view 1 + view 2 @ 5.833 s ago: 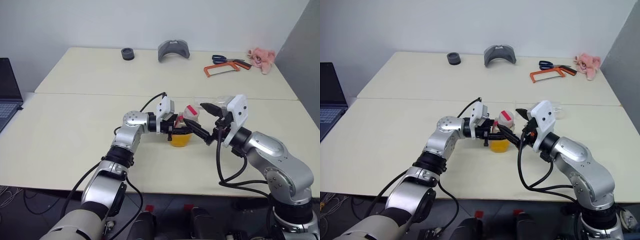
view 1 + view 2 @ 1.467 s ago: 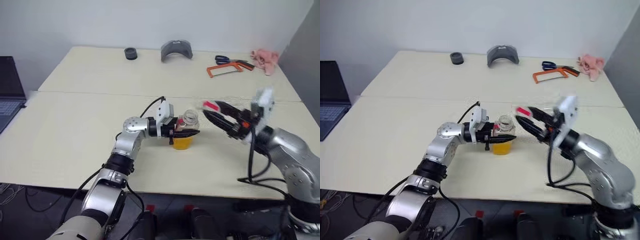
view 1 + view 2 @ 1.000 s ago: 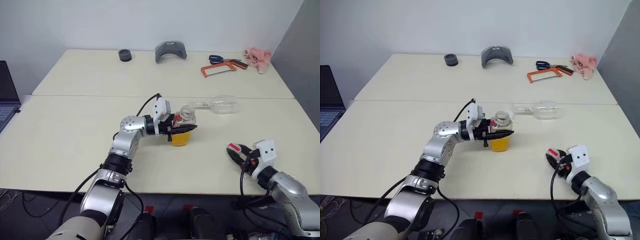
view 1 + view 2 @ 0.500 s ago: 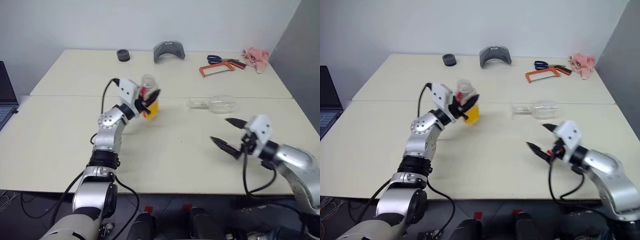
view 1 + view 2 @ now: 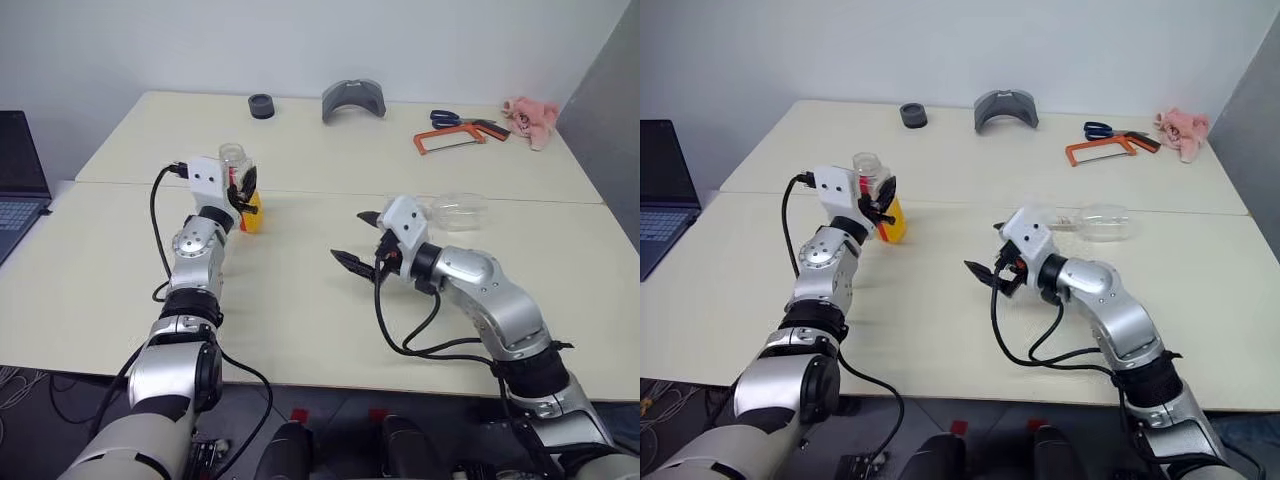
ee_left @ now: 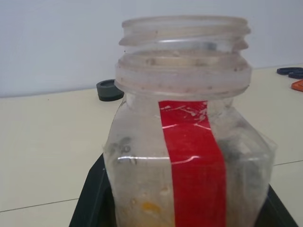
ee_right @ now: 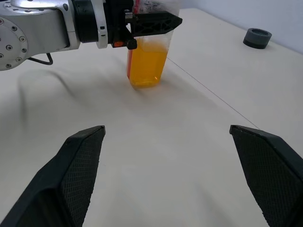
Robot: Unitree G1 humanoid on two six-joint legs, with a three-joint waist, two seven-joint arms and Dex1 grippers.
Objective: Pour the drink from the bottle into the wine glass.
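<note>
My left gripper (image 5: 243, 187) is clamping the bottle (image 5: 240, 190) upright; the wine glass (image 5: 455, 211) is lying on its side, nearer my wide-open, empty right gripper (image 5: 362, 240).

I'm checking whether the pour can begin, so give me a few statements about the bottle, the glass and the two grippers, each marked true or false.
1. The left gripper is shut on the bottle. True.
2. The bottle still wears its cap. False: its threaded mouth is open.
3. The wine glass stands upright on its foot. False: it lies on its side on the table.
4. The right gripper is open and holds nothing. True.
5. The drink has been poured into the wine glass. False: the orange liquid is in the bottle, and the glass looks empty.
</note>
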